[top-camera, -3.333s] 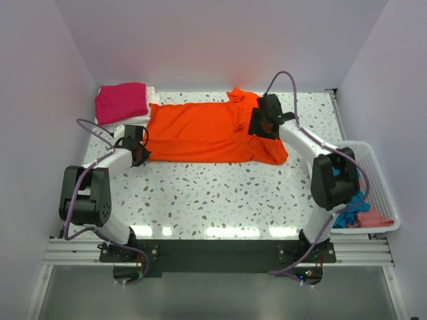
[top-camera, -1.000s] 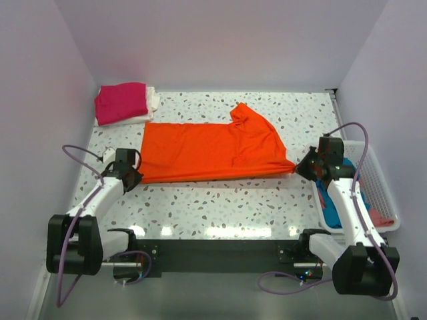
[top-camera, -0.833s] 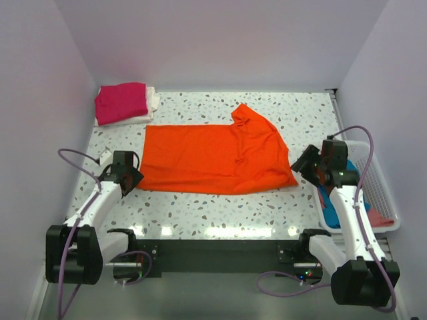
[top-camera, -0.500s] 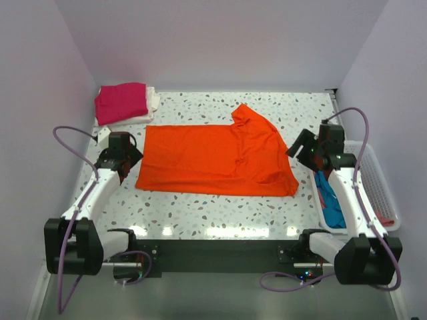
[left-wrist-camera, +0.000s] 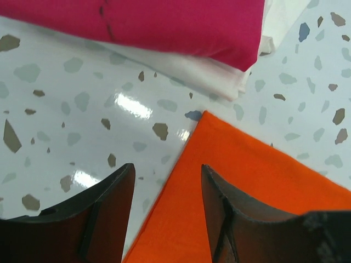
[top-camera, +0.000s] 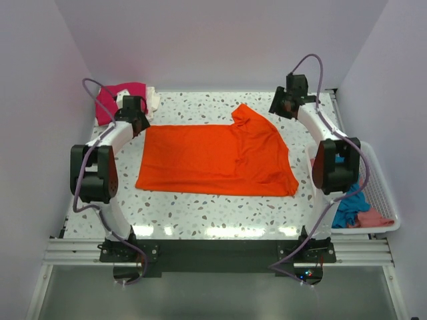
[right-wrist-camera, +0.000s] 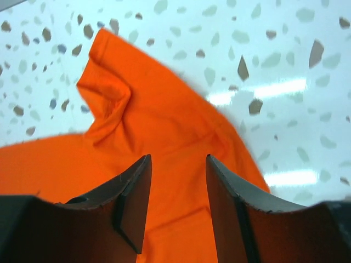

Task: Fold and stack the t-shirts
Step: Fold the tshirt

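The orange t-shirt (top-camera: 217, 157) lies spread across the middle of the speckled counter (top-camera: 200, 207), mostly flat, with a sleeve bunched and creased at its far right corner. The left pincer (left-wrist-camera: 166, 166) hangs over the shirt's far left corner with its jaws apart and nothing between them. One finger is above bare counter, the other above orange cloth. The right pincer (right-wrist-camera: 178, 159) is likewise open and empty, poised above the rumpled sleeve area. Both look set to take the far edge for a fold toward the near side. The chief risk on the left is the neighbour: the folded magenta-pink tee (left-wrist-camera: 164, 22) on the white tee (left-wrist-camera: 225, 82) sits just beside that corner, so a grab placed slightly too far could catch the white edge or shove the stack. On the right, the creases may let the jaws pinch one layer only, or just the sleeve. The edge would then lift unevenly and the fold would come out skewed.
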